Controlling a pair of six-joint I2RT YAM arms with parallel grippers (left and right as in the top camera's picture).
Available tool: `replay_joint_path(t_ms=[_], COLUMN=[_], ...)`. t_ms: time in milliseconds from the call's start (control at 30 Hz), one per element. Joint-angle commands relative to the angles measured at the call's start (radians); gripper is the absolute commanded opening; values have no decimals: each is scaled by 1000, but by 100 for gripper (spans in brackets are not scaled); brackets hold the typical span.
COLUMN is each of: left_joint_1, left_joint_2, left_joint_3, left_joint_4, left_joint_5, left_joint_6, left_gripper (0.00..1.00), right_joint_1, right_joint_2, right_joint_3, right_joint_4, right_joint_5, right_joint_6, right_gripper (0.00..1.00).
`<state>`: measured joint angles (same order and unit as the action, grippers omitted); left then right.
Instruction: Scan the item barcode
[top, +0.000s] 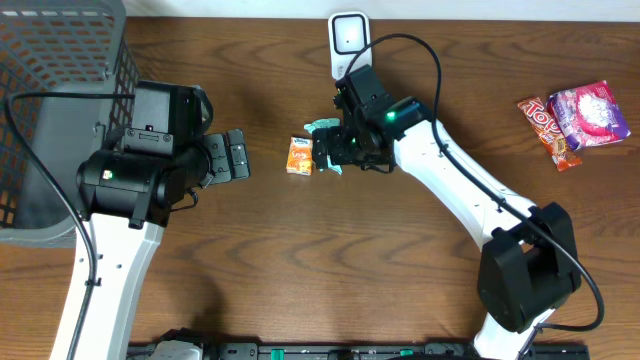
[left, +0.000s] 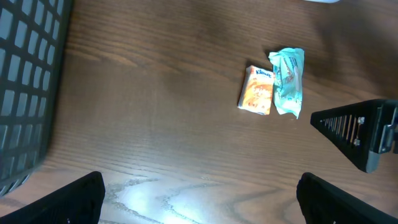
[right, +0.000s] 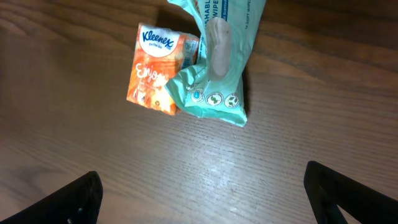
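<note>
Noted on the brown desk (top: 300, 260), largest first: grey mesh basket (top: 50, 100) at the left edge; white scanner (top: 347, 38) standing at the far edge, centre; two snack packets (top: 580, 115) close together on the right.

Right claw (right: 202, 186): spread wide, grasping nothing, hanging directly above the two small packs at mid-desk. Left claw (top: 232, 156): likewise released and empty, near the basket, clear of the packs.

Candidate items, lying flat and touching side by side, near the scanner: teal wipes pack (right: 217, 56), then the smaller orange tissue pack (right: 158, 71), slightly overlapped at one edge by the wipes pack. Cannot tell which of the two is meant for scanning; no barcode visible on either upper face.

Handling, as judged: both light and soft. Wipes pack likely floppy and slick-filmed, prone to sag or slip if pinched at one end; best taken across the short width near the middle, beside the raised flap. Tissue pack likely squashy yet boxier, easier across its narrow sides. Firm but not crushing grip advised. Risk of dragging the neighbour along, given the contact.
</note>
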<state>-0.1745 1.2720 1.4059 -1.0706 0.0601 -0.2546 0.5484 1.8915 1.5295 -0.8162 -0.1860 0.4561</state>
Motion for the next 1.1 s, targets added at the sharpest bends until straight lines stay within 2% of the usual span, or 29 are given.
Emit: replay_joint_path(t_ms=[0,500,1067], left_joint_1=[1,1,1], left_joint_2=[2,2,2], left_joint_3=[-2,-2,-2], left_joint_4=[-2,-2,-2], left_joint_5=[-13,-13,-13], left_joint_6=[6,6,6], left_gripper=[98,98,98], right_joint_1=[10,9,8], right_joint_2=[9,9,9], right_joint_3=[-21,-22,-29], right_joint_4=[21,119,125], right_joint_5=[1,65,114], right_joint_6=[30,67,67], right_gripper=[99,99,99])
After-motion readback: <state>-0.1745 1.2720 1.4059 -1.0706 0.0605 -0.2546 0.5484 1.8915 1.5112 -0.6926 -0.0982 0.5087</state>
